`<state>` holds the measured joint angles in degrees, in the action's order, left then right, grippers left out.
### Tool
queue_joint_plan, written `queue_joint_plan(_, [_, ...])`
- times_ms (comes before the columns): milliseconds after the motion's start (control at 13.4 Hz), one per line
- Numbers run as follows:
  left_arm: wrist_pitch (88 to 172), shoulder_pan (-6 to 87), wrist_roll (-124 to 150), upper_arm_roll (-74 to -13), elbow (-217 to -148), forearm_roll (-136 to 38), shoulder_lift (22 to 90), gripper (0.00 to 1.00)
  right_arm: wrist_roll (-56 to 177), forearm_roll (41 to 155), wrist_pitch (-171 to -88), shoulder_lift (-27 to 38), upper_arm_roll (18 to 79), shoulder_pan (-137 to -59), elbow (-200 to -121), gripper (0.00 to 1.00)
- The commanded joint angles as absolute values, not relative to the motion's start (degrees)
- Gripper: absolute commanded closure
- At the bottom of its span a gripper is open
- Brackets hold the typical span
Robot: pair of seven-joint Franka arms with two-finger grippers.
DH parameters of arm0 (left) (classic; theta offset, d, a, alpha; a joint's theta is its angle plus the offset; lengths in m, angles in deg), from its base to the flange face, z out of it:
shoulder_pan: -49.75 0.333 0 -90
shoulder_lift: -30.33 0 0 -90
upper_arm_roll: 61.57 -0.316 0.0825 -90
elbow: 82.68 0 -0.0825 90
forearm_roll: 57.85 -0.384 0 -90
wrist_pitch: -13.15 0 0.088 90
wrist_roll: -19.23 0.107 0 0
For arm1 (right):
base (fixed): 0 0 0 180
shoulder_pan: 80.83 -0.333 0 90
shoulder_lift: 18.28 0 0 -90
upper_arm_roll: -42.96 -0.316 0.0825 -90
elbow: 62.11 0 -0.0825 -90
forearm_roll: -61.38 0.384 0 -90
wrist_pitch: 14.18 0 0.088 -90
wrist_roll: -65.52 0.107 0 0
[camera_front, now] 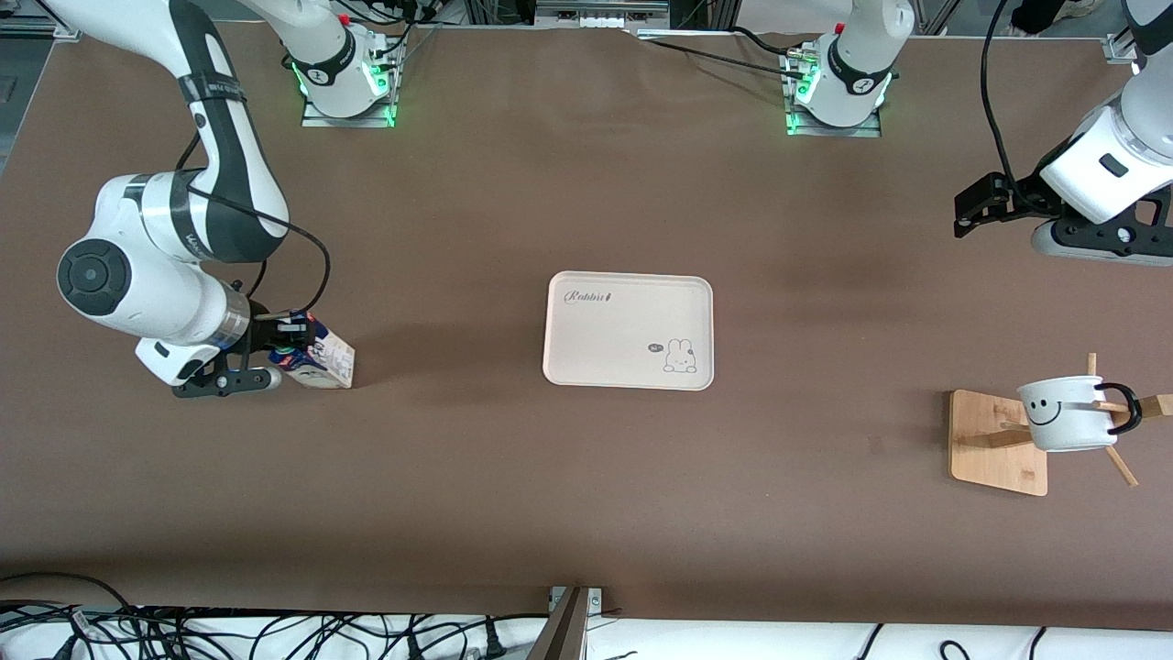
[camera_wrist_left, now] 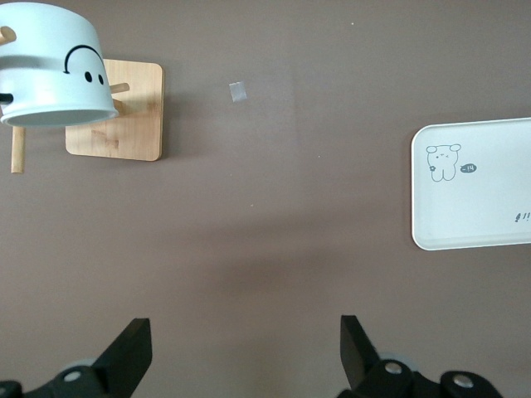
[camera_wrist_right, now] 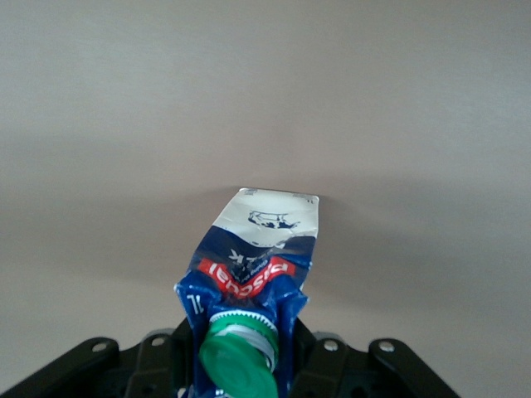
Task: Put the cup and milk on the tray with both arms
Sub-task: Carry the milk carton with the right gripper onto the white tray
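Right claw (camera_front: pixel 291 353) clamped on the milk carton (camera_front: pixel 323 359), which stands on the bench (camera_front: pixel 586 477) toward the right arm's end. Cream "Rabbit" tray (camera_front: pixel 629 330) mid-bench, bare. Left claw (camera_wrist_left: pixel 246 352) spread wide, holding nothing, over open bench. Smiley mug (camera_front: pixel 1063 412) hangs on the wooden stand (camera_front: pixel 994 440), near the left arm's end.

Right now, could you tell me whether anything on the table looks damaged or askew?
Yes: the milk looks crumpled near its cap where the right gripper is shut on it. The cup hangs tilted on the wooden stand. The tray lies flat, empty.
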<state>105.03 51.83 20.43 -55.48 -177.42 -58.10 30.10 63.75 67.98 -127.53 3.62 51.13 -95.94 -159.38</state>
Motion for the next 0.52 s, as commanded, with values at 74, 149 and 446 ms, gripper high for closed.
queue_joint_plan(74, [103.6,51.5,20.5,-55.5,-175.6,-58.8,30.9,0.0,73.8,72.0,-121.3,4.1,47.7,-99.9,-152.2,0.64])
queue_joint_plan(149, [103.6,51.5,20.6,-55.4,-175.6,-58.8,30.9,0.0,77.4,72.0,-121.9,4.3,46.7,-101.9,-151.9,0.64])
queue_joint_plan(446, [103.6,51.6,20.6,-55.5,-175.6,-58.8,30.9,0.0,91.7,71.9,-122.4,9.2,44.9,-112.0,-144.2,0.64])
